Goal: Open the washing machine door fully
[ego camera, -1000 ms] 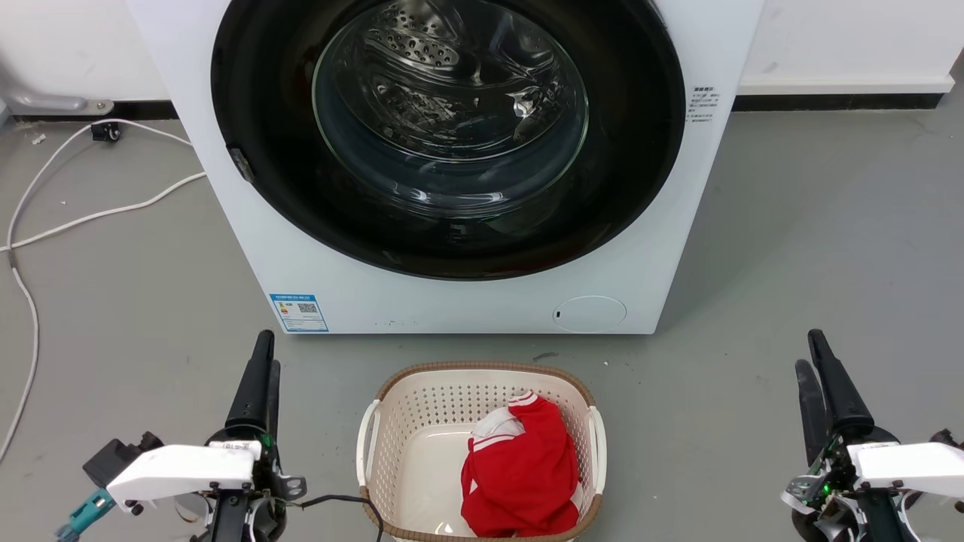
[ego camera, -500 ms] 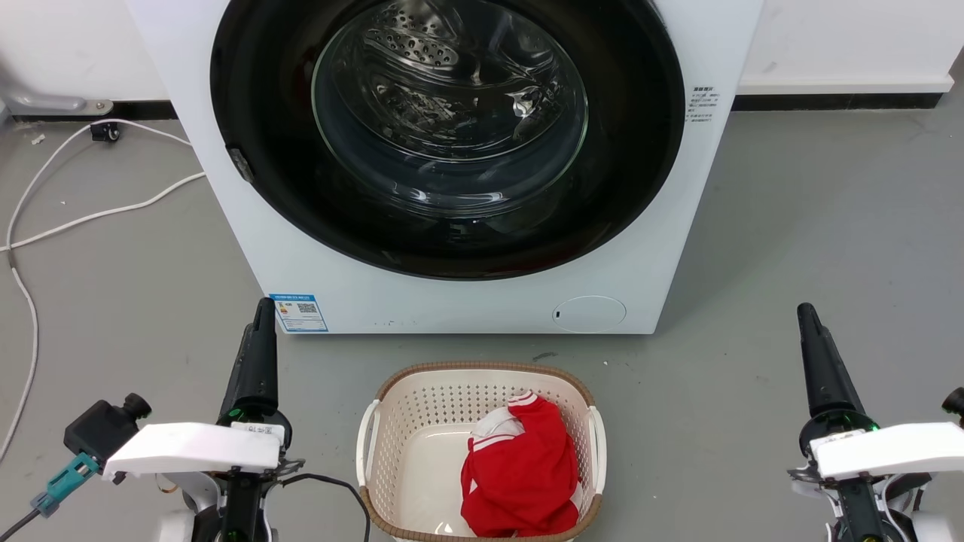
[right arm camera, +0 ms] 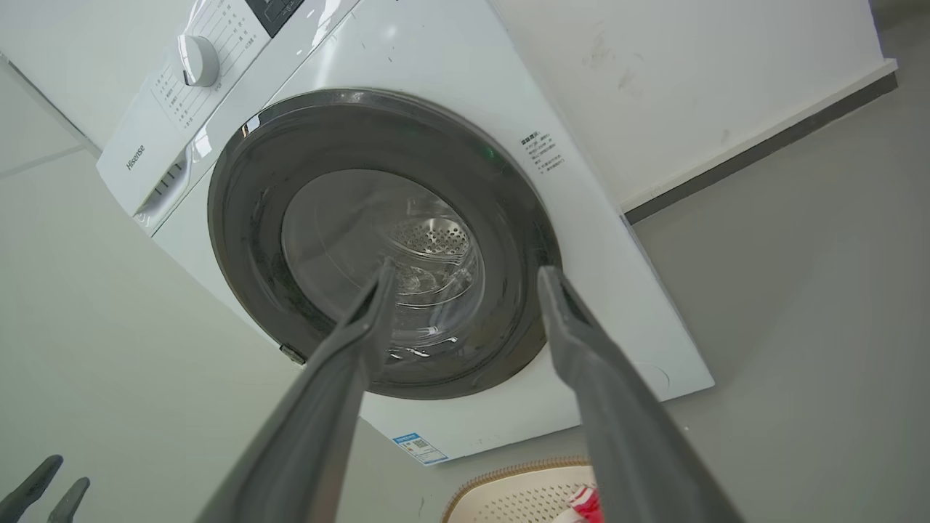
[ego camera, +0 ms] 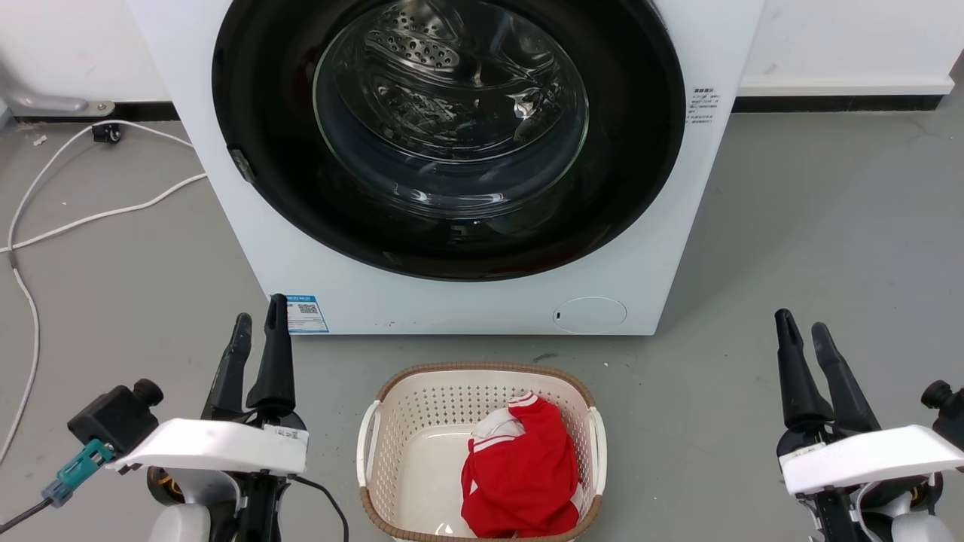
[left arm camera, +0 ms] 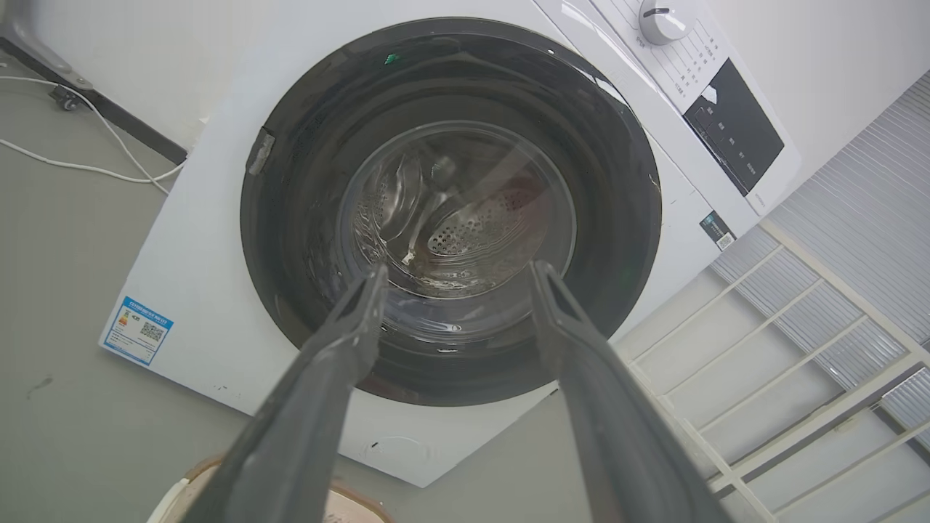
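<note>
The white washing machine (ego camera: 452,305) stands straight ahead on the floor. Its door (ego camera: 625,150), a glossy black disc with a clear glass bowl, lies flat against the front, shut. A small grey latch tab (ego camera: 241,164) sits on the door's left rim. My left gripper (ego camera: 260,311) is open and empty at the lower left, fingertips just before the blue label (ego camera: 301,312). My right gripper (ego camera: 801,324) is open and empty at the lower right, apart from the washer. The left wrist view frames the door (left arm camera: 290,218) between open fingers (left arm camera: 459,272); so does the right (right arm camera: 247,240), (right arm camera: 466,272).
A beige laundry basket (ego camera: 482,370) holding a red and white garment (ego camera: 520,470) sits on the floor between my arms, close to the washer's front. White cables (ego camera: 75,218) trail over the floor at the left. A pale metal rack (left arm camera: 726,349) stands beside the washer.
Both wrists have turned, so each gripper's two fingers now show spread apart instead of edge-on. The left fingertips have risen toward the blue label. The door has not moved.
</note>
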{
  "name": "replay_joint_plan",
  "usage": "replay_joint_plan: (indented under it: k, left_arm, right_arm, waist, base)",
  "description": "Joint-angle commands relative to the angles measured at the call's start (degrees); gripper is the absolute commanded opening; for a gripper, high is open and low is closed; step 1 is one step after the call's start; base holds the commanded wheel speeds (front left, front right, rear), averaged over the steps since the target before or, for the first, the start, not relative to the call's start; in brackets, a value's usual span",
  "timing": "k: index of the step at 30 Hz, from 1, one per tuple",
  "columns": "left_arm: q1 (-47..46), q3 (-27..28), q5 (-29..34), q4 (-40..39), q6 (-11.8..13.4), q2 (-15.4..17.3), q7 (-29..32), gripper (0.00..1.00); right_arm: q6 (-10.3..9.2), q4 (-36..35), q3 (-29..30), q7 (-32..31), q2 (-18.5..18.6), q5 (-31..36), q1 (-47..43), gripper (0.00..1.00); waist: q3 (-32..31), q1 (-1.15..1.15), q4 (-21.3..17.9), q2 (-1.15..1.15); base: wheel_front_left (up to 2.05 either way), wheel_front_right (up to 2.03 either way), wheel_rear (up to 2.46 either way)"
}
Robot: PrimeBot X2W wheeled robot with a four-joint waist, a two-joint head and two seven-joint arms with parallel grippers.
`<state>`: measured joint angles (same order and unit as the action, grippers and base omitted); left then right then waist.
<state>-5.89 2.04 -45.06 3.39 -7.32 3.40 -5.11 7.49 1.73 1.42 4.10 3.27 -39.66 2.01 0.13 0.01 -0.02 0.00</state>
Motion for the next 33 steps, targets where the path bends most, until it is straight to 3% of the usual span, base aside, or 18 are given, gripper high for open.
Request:
replay_joint_plan:
  k: [1,21,33]
  left_arm:
    - [-0.59,-0.15,1.62,-0.94,-0.05,0.56,-0.4,1.0]
    - [-0.56,-4.16,19.69,0.09,3.22,3.43,-3.93,1.0]
    - [-0.82,-5.63,26.16,0.73,4.78,4.69,-5.56,1.0]
  right_arm:
    - [0.0,-1.11,-0.09,0.37,-0.04,1.43,0.01,1.0]
    - [0.0,-2.48,-0.42,0.36,-0.2,19.04,-1.43,1.0]
    - [0.0,-3.37,-0.74,0.43,-0.28,27.41,-2.08,1.0]
  waist:
    - [0.0,0.0,-0.01,0.0]
    - [-0.11,0.0,-0.03,0.0]
    - [-0.21,-0.01,-0.06,0.0]
  base:
    - [0.0,0.0,0.0]
    - [0.0,0.0,0.0]
    - [0.0,0.0,0.0]
